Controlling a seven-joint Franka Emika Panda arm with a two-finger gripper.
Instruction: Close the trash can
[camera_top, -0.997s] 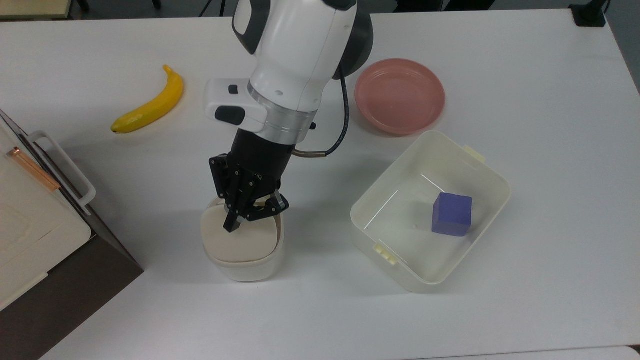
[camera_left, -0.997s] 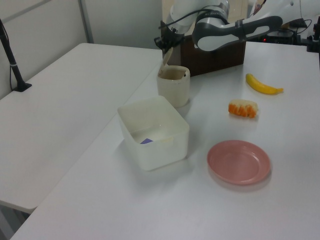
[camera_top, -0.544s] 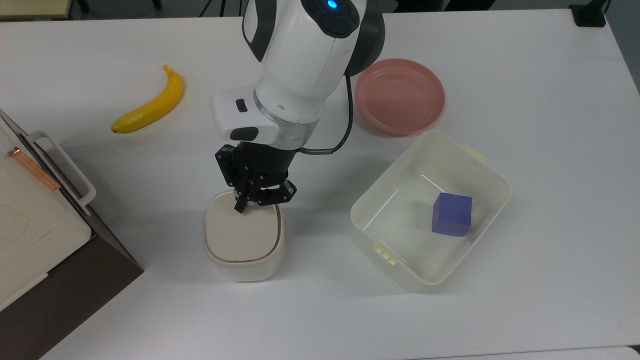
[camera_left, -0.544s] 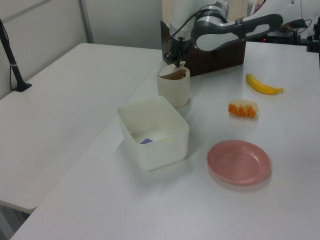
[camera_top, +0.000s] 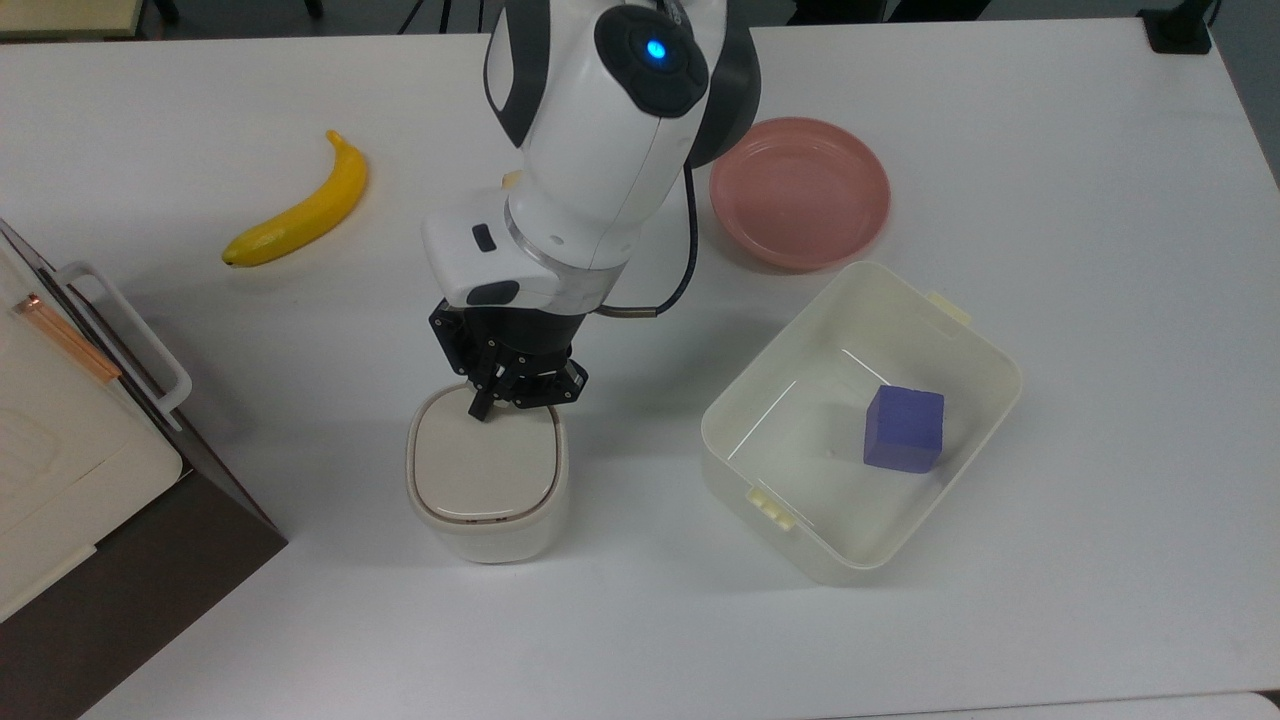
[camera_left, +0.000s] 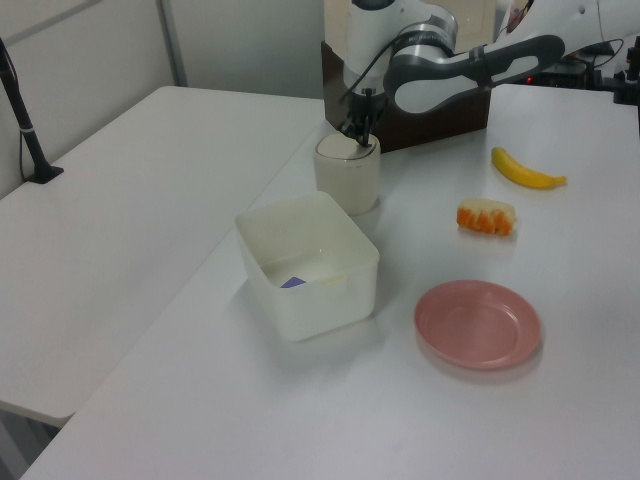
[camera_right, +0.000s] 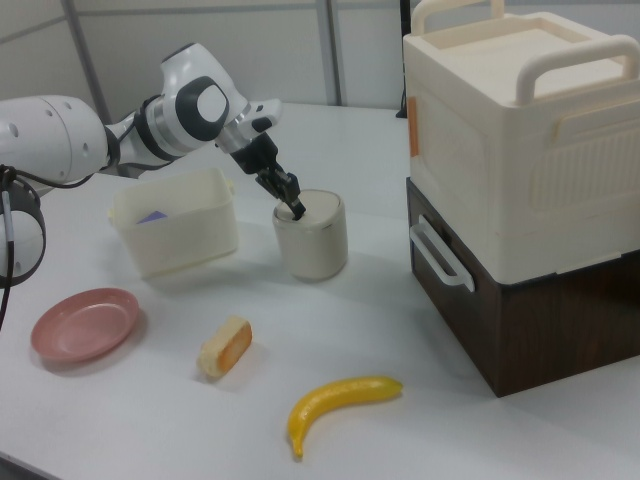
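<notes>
Top view, front of the table: the trash can (camera_top: 487, 478) stands on the white table (camera_top: 300, 620), its beige lid (camera_top: 487, 463) lying flat inside the rim. A second ago the lid was tilted up; half a second ago it was nearly down. The gripper (camera_top: 487, 406) points steeply downward with its fingers drawn together and nothing between them, the tip touching the rear edge of the lid. The forearm rises behind it, more upright than a second ago. On the top view's right sits the lidless tub (camera_top: 985, 345) holding a purple cube (camera_top: 904, 428); on the top view's left, the cream box on a brown cabinet (camera_top: 150, 560). Farther back lie the pink plate (camera_top: 800, 190) and the banana (camera_top: 300, 207). Right view: an orange-edged food piece (camera_right: 226, 347) lies near the can.
</notes>
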